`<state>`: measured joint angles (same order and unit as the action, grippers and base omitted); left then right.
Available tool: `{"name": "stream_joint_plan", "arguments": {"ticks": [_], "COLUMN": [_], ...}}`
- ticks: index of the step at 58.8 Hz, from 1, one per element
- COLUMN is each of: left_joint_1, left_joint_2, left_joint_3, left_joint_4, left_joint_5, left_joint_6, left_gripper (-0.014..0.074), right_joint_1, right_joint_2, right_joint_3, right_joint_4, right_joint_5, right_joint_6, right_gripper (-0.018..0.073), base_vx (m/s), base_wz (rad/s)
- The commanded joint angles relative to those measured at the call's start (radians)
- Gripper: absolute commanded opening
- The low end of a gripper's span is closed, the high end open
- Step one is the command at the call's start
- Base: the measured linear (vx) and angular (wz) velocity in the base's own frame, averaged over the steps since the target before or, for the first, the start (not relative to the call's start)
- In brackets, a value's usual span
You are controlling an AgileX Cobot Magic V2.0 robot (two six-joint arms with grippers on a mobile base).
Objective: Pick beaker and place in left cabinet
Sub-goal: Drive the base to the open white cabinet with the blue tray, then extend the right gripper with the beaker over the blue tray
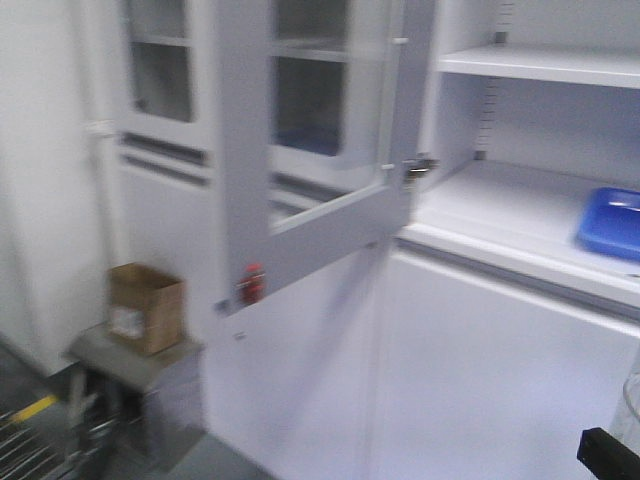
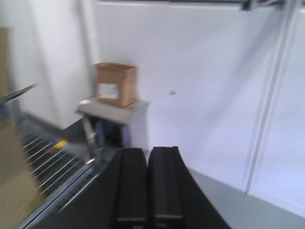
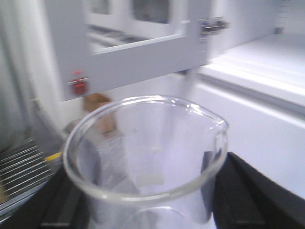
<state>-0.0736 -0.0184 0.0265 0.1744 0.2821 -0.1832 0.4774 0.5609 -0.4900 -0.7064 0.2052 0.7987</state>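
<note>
Right claw is closed on the beaker. Its black fingers press the glass wall from both sides below the flared rim. The beaker stands upright, looks empty, and its pour lip faces the cabinet. Left claw is closed finger to finger on nothing, a little above table height.

The step in hand appears to be the carry to the left cabinet. An open glass door with a red tag hangs to the left of the shelf, so its lower corner is the thing to clear. A sound approach keeps the glass vertical, passes to the right of that corner, and aims for the bare shelf beside the blue tray, not touching it. The grip is best released only once the base sits flat.

Only the right wrist view shows the grip itself. The front view catches just a sliver of glass and claw at its lower right corner. It alone shows the tray, the upper shelf and the slotted upright. The left wrist view shows neither beaker nor shelf, only a cardboard box on a grey stand against white panels. All views are blurred.
</note>
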Motion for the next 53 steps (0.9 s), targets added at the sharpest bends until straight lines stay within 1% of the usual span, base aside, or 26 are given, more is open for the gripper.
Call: {"name": "stream_joint_plan", "arguments": {"ticks": [1,15,24,35,53], "left_joint_1": [0.0,0.0,0.0,0.0,0.0], "left_joint_2": [-0.01,-0.01,-0.01,-0.01,-0.01], "left_joint_3": [-0.011,-0.011,-0.011,-0.011,-0.011], "left_joint_4": [0.0,0.0,0.0,0.0,0.0], "left_joint_5": [-0.083,-0.083,-0.083,-0.083,-0.083], "left_joint_6": [-0.004,-0.004,-0.004,-0.004,-0.004], "left_gripper": [0.0004,0.0004,0.0004,0.0004,0.0004], "right_joint_1": [0.001,0.001,0.001,0.001,0.001], "right_joint_2": [0.005,0.005,0.005,0.005,0.005], "right_joint_3": [-0.033,-0.033,-0.033,-0.033,-0.033], "right_joint_4": [-0.017,-0.017,-0.017,-0.017,-0.017], "right_joint_5": [-0.06,-0.06,-0.06,-0.06,-0.06], "right_joint_6": [-0.004,-0.004,-0.004,-0.004,-0.004], "right_gripper": [-0.0004,-0.0004,-0.0004,-0.0004,-0.0004], "base_vx": [0.44,0.39,0.34,0.33,0.33], "base_wz": [-0.97,-0.97,-0.72,-0.38,-0.19]}}
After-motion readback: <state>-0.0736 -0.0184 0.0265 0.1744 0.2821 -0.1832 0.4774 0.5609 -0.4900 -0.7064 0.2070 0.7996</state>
